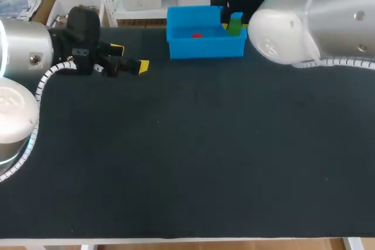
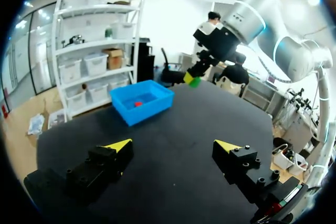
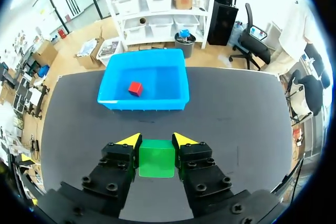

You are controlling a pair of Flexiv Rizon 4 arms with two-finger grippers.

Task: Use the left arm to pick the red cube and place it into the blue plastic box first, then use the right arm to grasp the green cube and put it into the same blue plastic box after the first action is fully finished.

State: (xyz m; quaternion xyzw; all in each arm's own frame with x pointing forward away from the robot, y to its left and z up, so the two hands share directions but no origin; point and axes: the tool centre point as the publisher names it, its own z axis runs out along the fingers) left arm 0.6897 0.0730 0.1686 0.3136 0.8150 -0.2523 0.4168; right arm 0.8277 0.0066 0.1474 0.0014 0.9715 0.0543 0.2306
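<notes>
The blue plastic box [image 1: 205, 48] stands at the far middle of the black table, with the red cube [image 1: 197, 35] lying inside it. My right gripper [image 1: 234, 23] hangs by the box's right end, shut on the green cube [image 1: 235, 26]. In the right wrist view the green cube [image 3: 156, 157] sits clamped between the yellow-tipped fingers [image 3: 130, 140], with the box [image 3: 144, 85] and red cube [image 3: 135, 88] ahead and below. My left gripper [image 1: 129, 58] is at the far left, open and empty. The left wrist view shows its spread fingers [image 2: 118, 146], the box [image 2: 142, 100] and the green cube [image 2: 195, 82] held aloft.
The table's black surface [image 1: 193, 156] stretches bare from the box toward the front edge. The right arm's large elbow [image 1: 293, 21] looms over the far right corner.
</notes>
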